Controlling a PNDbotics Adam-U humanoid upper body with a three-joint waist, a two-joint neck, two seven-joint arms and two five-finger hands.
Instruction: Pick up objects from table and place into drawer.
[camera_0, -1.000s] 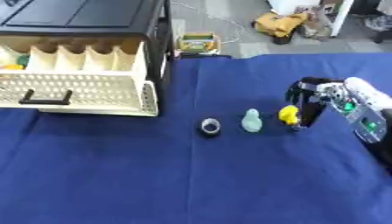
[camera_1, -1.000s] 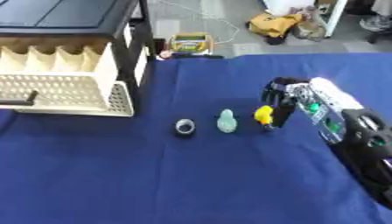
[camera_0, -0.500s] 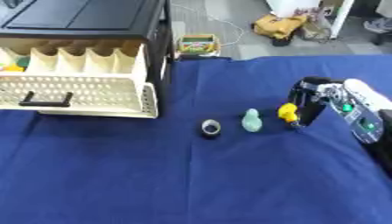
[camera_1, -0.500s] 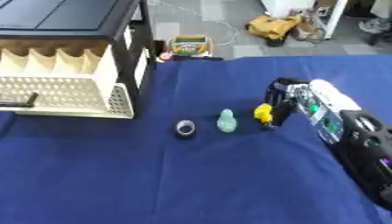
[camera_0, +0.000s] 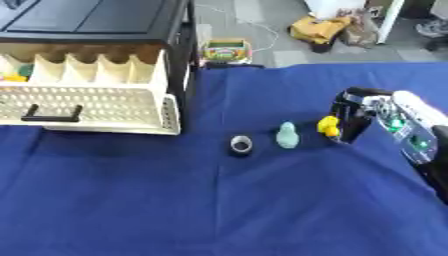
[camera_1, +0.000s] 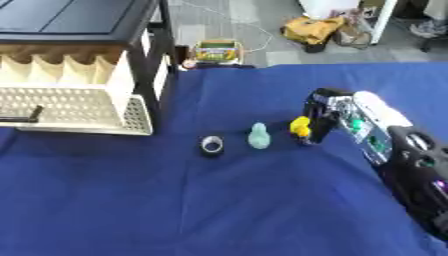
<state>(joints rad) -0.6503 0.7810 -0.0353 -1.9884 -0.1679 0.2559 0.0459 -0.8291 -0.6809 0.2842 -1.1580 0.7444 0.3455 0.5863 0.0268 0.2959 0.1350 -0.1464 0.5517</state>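
My right hand (camera_0: 350, 117) hasn't moved in the last second; its fingers (camera_0: 339, 131) curl down against the yellow piece (camera_0: 327, 125) on the tabletop (camera_0: 262, 200), whether gripping I cannot tell. Nothing lifted, so the drawer (camera_0: 87, 107) waits.

Right arm reaches in from the right edge, forearm angled up and inward, silver-white casing with green lights showing along the wrist. The right robot hand (camera_0: 350, 117) sits low over the bench, black fingers (camera_1: 317, 125) pointing down and curled inward in a pinching pose. Left arm isn't visible.
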